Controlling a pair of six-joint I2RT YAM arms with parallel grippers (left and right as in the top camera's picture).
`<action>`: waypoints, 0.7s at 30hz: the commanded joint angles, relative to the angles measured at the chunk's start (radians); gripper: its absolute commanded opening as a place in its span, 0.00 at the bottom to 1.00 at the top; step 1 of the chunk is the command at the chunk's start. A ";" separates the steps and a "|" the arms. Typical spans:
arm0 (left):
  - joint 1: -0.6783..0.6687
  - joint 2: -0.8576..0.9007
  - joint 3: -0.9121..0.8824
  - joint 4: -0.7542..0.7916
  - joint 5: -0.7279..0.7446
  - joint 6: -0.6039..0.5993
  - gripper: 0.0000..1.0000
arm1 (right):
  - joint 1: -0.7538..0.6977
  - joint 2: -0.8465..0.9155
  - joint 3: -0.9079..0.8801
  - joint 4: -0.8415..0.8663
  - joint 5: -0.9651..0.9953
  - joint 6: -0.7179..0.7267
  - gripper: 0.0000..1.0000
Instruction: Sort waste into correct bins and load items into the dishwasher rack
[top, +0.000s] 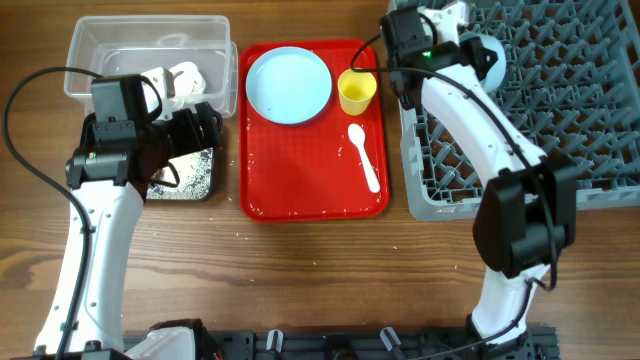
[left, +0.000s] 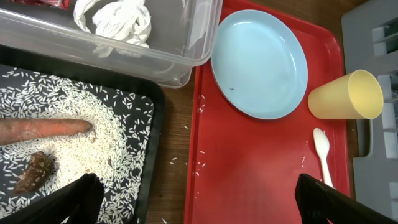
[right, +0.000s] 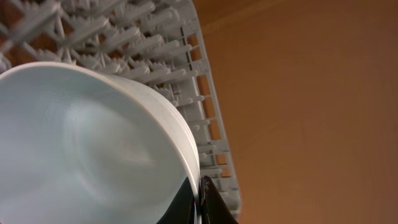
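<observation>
Right gripper (right: 198, 202) pinches the rim of a pale bowl (right: 93, 143) between its 2 fingers, holding it on edge over the corner of the dishwasher rack (right: 124, 37) nearest the red tray (left: 249, 168). The rack's pegs lie just behind and below the bowl, so setting it down looks like a short drop between 2 rows, with the rack's outer wall close on one side.

Across the table, the left gripper (left: 202, 199) hangs with fingers spread wide and nothing in them, over the seam between the black bin (left: 152, 124) and the tray. In that bin lie the carrot piece (left: 43, 129), the brown scrap (left: 36, 171) and scattered rice (left: 106, 143). The crumpled tissue (left: 115, 18) sits in the clear tub (left: 186, 62) beyond.

3 items lie on the tray between the arms: the blue plate (left: 260, 62), the yellow cup (left: 346, 95) standing upright just beside the rack, and the white spoon (left: 322, 149), its long axis running down the tray, handle toward the near edge. Cup and spoon appear closer to the right arm. A few stray grains dot the tray.
</observation>
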 joint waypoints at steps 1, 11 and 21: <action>0.006 -0.016 0.016 0.003 0.008 0.020 1.00 | 0.012 0.024 -0.008 0.005 0.061 -0.101 0.04; 0.006 -0.016 0.016 0.003 0.008 0.019 1.00 | 0.096 0.031 -0.008 -0.008 -0.052 -0.126 0.05; 0.006 -0.016 0.016 0.003 0.008 0.019 1.00 | 0.094 0.031 -0.008 0.022 0.155 -0.165 0.04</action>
